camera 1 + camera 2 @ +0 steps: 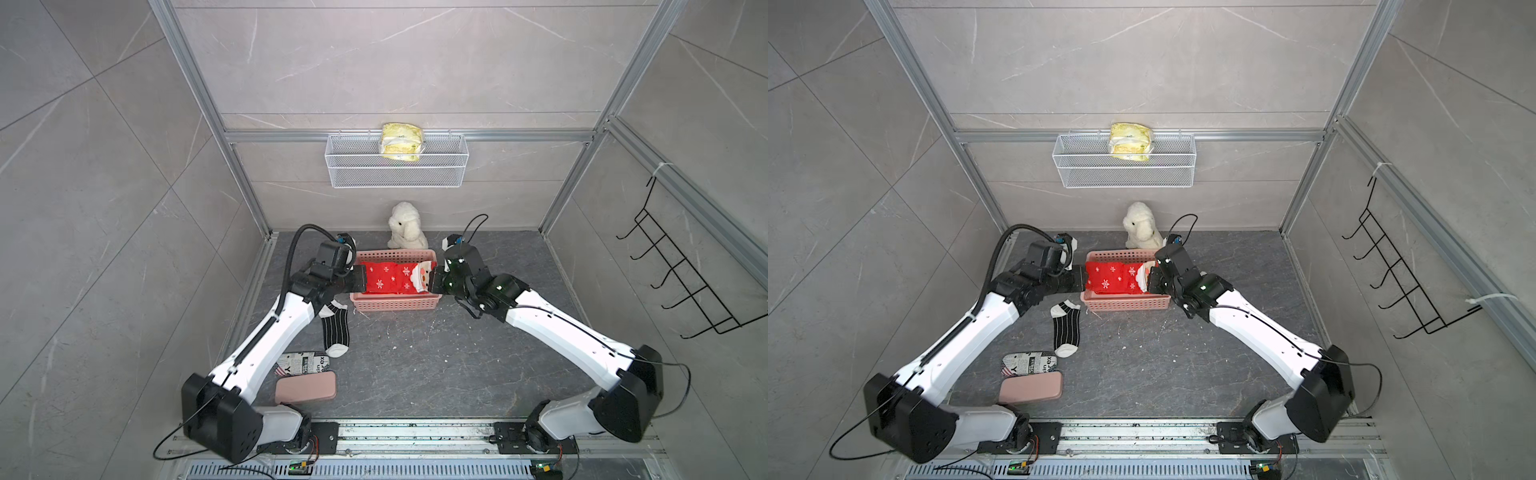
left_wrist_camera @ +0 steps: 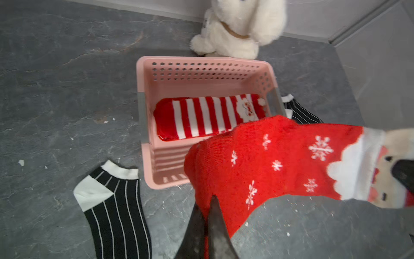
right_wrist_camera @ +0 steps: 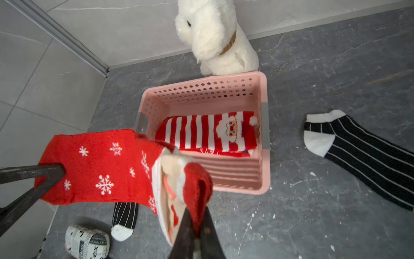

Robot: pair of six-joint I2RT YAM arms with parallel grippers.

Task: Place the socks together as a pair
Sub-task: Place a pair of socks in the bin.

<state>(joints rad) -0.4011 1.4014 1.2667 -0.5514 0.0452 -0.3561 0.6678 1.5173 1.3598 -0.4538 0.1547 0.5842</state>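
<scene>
Lying in pink basket (image 2: 201,71), striped sock (image 2: 201,116)

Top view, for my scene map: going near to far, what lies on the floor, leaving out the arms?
Nearest first: pink case, newsprint pouch, black sock, basket, plush toy.

Newsprint case (image 1: 302,363), at seven o'clock from the basket (image 1: 395,305) in both top views: I read a large "Y", plus the fragments "kin" and "ex". From my right wrist, the case (image 3: 87,242) shows "ex" again; finer print is unreadable.
</scene>
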